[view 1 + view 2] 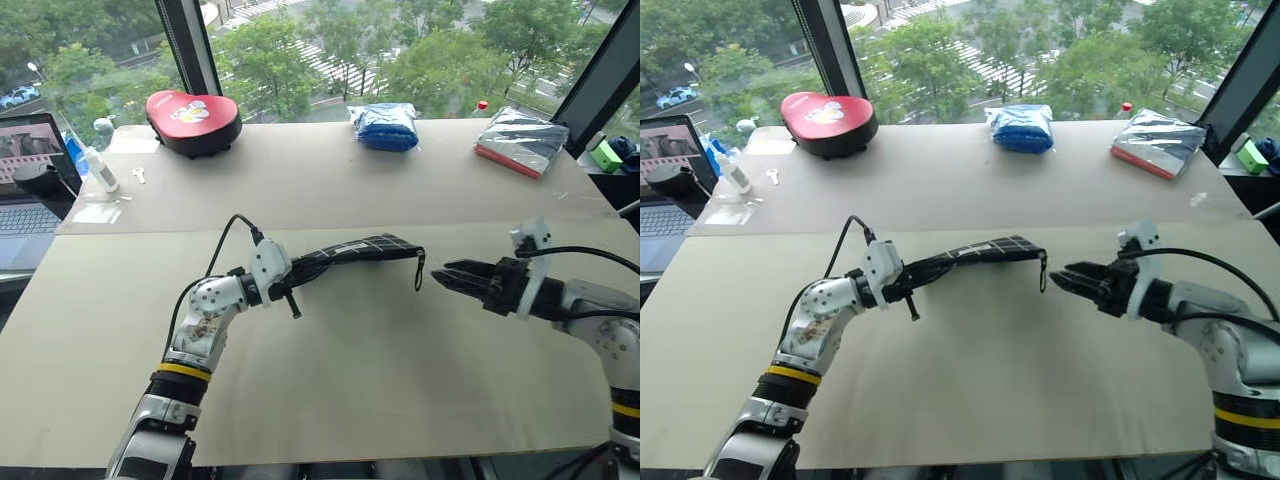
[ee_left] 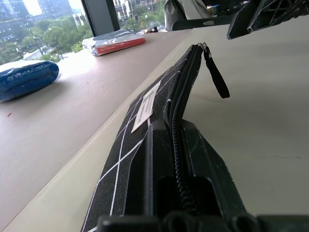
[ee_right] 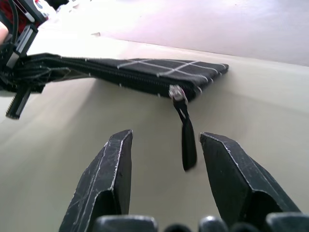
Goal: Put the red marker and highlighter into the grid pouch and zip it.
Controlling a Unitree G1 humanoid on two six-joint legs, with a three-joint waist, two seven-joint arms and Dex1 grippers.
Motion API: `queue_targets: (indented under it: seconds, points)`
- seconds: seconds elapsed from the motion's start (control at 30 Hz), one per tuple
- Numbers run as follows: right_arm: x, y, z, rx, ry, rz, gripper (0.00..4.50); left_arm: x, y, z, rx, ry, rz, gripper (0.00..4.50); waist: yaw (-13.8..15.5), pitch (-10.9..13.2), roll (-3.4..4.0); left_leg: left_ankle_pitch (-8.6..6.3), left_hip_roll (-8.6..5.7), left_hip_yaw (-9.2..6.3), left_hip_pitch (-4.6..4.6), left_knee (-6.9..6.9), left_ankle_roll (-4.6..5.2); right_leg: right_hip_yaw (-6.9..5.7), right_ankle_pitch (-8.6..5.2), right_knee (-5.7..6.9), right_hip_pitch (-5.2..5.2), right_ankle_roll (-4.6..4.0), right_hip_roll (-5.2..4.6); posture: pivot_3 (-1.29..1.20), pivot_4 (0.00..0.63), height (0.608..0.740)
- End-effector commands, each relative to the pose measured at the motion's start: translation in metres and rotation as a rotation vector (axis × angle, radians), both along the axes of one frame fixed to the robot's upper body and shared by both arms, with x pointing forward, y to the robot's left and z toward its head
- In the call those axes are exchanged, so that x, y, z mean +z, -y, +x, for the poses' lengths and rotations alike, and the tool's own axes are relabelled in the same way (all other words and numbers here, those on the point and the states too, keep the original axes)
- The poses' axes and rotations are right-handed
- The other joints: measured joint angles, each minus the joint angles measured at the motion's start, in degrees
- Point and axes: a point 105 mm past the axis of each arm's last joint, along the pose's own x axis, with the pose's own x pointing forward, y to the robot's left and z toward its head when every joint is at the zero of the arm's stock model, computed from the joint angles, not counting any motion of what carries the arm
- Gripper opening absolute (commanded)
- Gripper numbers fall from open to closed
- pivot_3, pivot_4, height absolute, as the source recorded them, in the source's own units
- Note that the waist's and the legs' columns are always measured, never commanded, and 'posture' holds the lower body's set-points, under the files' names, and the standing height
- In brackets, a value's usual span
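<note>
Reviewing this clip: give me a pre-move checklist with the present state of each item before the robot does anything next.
1. Left tool shut on the black fabric grid pouch with white lines: ok.
2. Pouch held off the beige table: ok.
3. Zipper closed to the far end, slider at the corner: ok.
4. Black pull strap hanging free, not gripped: ok.
5. Right tool open and apart from the pouch: ok.
6. Red marker and green highlighter inside the pouch: cannot tell.

grid pouch point(image 3: 145, 67): matt black cloth | zipper pull strap point(image 3: 187, 140): woven fabric | table point(image 1: 350, 390): smooth matt beige board
</note>
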Motion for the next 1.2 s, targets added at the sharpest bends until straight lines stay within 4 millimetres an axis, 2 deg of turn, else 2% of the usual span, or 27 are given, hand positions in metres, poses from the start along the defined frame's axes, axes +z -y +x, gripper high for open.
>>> queue_targets:
  seconds: [0.03, 0.1, 0.17, 0.27, 0.3, 0.4, 0.5, 0.63, 0.7, 0.83, 0.97, 1.07, 1.2]
  points:
    - [0.014, 0.013, -0.017, 0.029, 0.084, -0.062, 2.49, 0.003, 0.002, -0.005, -0.051, 0.063, 0.042, 0.0, -0.1, 0.0, 0.0, 0.0, 0.02, 0.0, 0.02, 0.0, 0.0, -0.01, 0.0, 0.0, 0.02, 0.0, 0.01, 0.0, 0.15, 0.74]
    - [0.011, 0.02, -0.024, 0.017, 0.072, -0.083, 2.49, 0.0, 0.003, -0.01, -0.083, 0.075, 0.059, 0.0, -0.2, 0.0, 0.01, 0.0, 0.02, 0.03, 0.04, -0.01, 0.0, 0.03, 0.0, 0.01, 0.02, 0.0, 0.0, 0.0, 0.15, 0.74]
    - [0.008, 0.026, -0.027, -0.002, 0.071, -0.107, 2.55, -0.003, 0.004, -0.018, -0.142, 0.057, 0.06, 0.74, -0.3, 0.0, 0.0, -0.01, 0.04, 0.05, 0.04, -0.01, 0.02, 0.03, 0.0, 0.0, 0.04, 0.0, 0.01, 0.0, 0.15, 0.74]
    - [0.006, 0.029, -0.025, -0.023, 0.075, -0.12, 2.55, -0.009, 0.004, -0.031, -0.24, 0.032, 0.091, 1.48, -0.51, 0.0, 0.01, -0.05, 0.04, 0.06, 0.06, 0.0, 0.08, 0.03, 0.0, 0.01, 0.06, 0.0, 0.0, 0.0, 0.15, 0.74]
    - [0.006, 0.028, -0.024, -0.024, 0.08, -0.119, 2.55, -0.01, 0.002, -0.033, -0.253, 0.028, 0.096, 2.0, -0.57, 0.0, 0.01, -0.05, 0.04, 0.06, 0.07, 0.0, 0.08, 0.04, 0.0, 0.02, 0.06, 0.0, 0.01, 0.0, 0.15, 0.74]
    - [0.005, 0.025, -0.022, -0.023, 0.078, -0.122, 2.55, -0.007, -0.004, -0.029, -0.217, 0.058, 0.106, 2.98, -0.49, 0.0, 0.0, -0.04, 0.06, 0.06, 0.08, 0.0, 0.07, 0.03, 0.0, 0.04, 0.05, 0.0, 0.02, 0.0, 0.15, 0.74]
    - [0.003, 0.027, -0.02, -0.028, 0.07, -0.137, 2.55, 0.0, -0.01, -0.026, -0.193, -0.01, 0.046, 3.97, -0.33, 0.0, 0.0, -0.04, 0.06, 0.05, 0.09, 0.02, 0.07, 0.03, 0.0, 0.02, 0.1, 0.0, 0.0, 0.0, 0.15, 0.74]
    - [0.006, 0.031, -0.013, -0.038, 0.079, -0.146, 2.55, 0.04, -0.021, -0.03, -0.162, -0.22, -0.185, 3.97, -0.51, 0.01, -0.01, -0.05, 0.06, 0.05, 0.04, 0.03, 0.08, 0.03, -0.01, 0.02, 0.06, 0.01, 0.0, 0.0, 0.15, 0.74]
    - [0.008, 0.032, -0.009, -0.038, 0.087, -0.145, 2.55, 0.048, -0.035, -0.03, -0.11, -0.312, -0.221, 3.97, -0.58, 0.01, -0.01, -0.04, 0.06, 0.06, 0.06, 0.03, 0.08, 0.04, -0.02, 0.06, 0.04, 0.02, 0.0, 0.0, 0.15, 0.74]
    - [0.007, 0.03, -0.002, -0.025, 0.095, -0.131, 2.55, 0.031, -0.083, -0.018, 0.207, -0.392, -0.144, 3.97, -1.17, -0.01, 0.01, -0.02, 0.17, 0.05, 0.24, -0.1, 0.0, 0.05, -0.02, 0.12, 0.06, 0.02, 0.12, 0.0, 0.15, 0.74]
    - [0.007, 0.035, 0.007, -0.042, 0.098, -0.108, 2.55, 0.015, -0.12, -0.031, 0.361, -0.495, -0.135, 3.97, -0.94, 0.01, 0.03, 0.0, 0.21, 0.06, 0.24, -0.13, -0.07, 0.06, -0.02, 0.11, 0.05, 0.01, 0.18, 0.0, 0.15, 0.74]
    - [0.011, 0.04, 0.018, -0.066, 0.116, -0.083, 2.55, 0.014, -0.138, -0.042, 0.447, -0.501, -0.19, 3.97, -0.77, 0.03, 0.04, -0.02, 0.21, 0.08, 0.24, -0.11, -0.05, 0.09, -0.02, 0.05, 0.09, 0.0, 0.17, 0.0, 0.15, 0.74]
    - [0.009, 0.038, 0.032, -0.064, 0.12, -0.074, 2.55, 0.011, -0.144, -0.051, 0.498, -0.507, -0.231, 3.97, -0.23, 0.03, 0.04, -0.03, 0.22, 0.07, 0.28, -0.1, -0.06, 0.07, -0.01, 0.0, 0.16, -0.02, 0.15, 0.0, 0.15, 0.74]
